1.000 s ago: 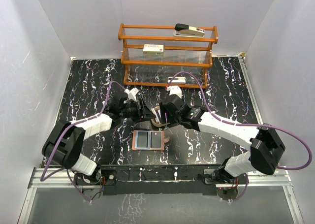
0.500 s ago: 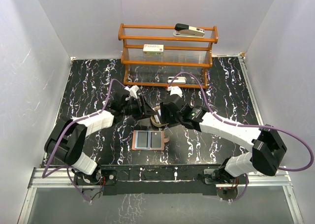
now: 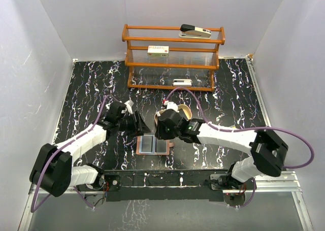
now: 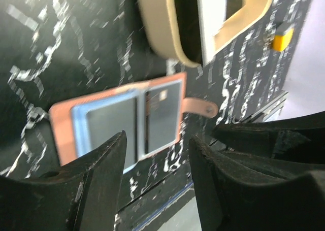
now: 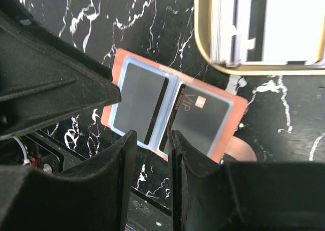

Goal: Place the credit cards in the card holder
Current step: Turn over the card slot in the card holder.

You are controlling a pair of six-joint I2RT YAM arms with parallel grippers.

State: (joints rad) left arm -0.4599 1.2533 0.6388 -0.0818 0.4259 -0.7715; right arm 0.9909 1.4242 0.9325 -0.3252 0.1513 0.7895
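Card holder [image 3: 153, 144]: lay open flat on the surface [image 3: 91, 89], long axis left-right, a card showing in each pocket.
Right claw [image 5: 151, 139]: nearer, directly above the fold, narrowly parted; any held card could not be told.
Left claw [image 4: 157, 139]: just left, half open, empty.
Credit cards [image 5: 264, 23]: others in the tray [image 5: 203, 48] beyond.

card holder [image 5: 237, 108]: reddish-brown leather-look, matt; pockets glossy bluish plastic
credit cards [image 5: 203, 117]: smooth dark plastic
tray [image 5: 202, 48]: tan, smooth, satin
table [image 3: 91, 89]: black marble-look, glossy
rack [image 3: 172, 28]: varnished wood, clear shelves

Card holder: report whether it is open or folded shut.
Open: the card holder lies spread flat, both bluish inner pockets facing up.
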